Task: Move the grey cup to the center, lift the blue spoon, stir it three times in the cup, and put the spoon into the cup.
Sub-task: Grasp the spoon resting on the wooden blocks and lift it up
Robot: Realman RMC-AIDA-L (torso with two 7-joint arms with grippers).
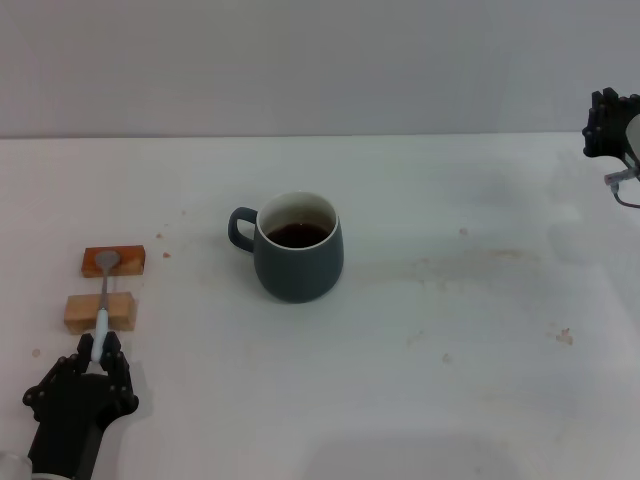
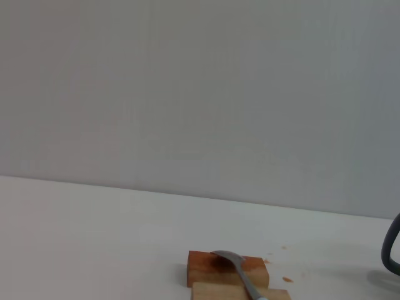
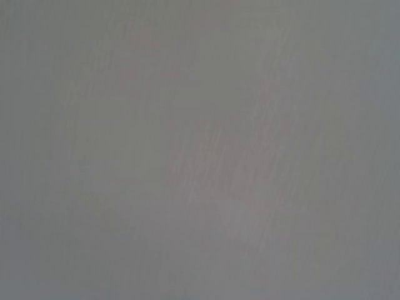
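Observation:
The grey cup (image 1: 298, 255) stands near the middle of the white table, its handle to the left and dark liquid inside. Part of its handle shows in the left wrist view (image 2: 393, 250). The blue spoon (image 1: 103, 290) lies across two wooden blocks at the left, its silver bowl on the far block. It also shows in the left wrist view (image 2: 240, 272). My left gripper (image 1: 99, 347) is at the near end of the spoon's light blue handle, its fingers closed on it. My right gripper (image 1: 608, 122) is raised at the far right edge, away from everything.
A reddish wooden block (image 1: 114, 261) and a paler wooden block (image 1: 100, 311) carry the spoon. Both show in the left wrist view, the reddish block (image 2: 203, 270) behind the paler block (image 2: 215, 292). Small brown stains (image 1: 564, 336) dot the table. The right wrist view shows only plain grey.

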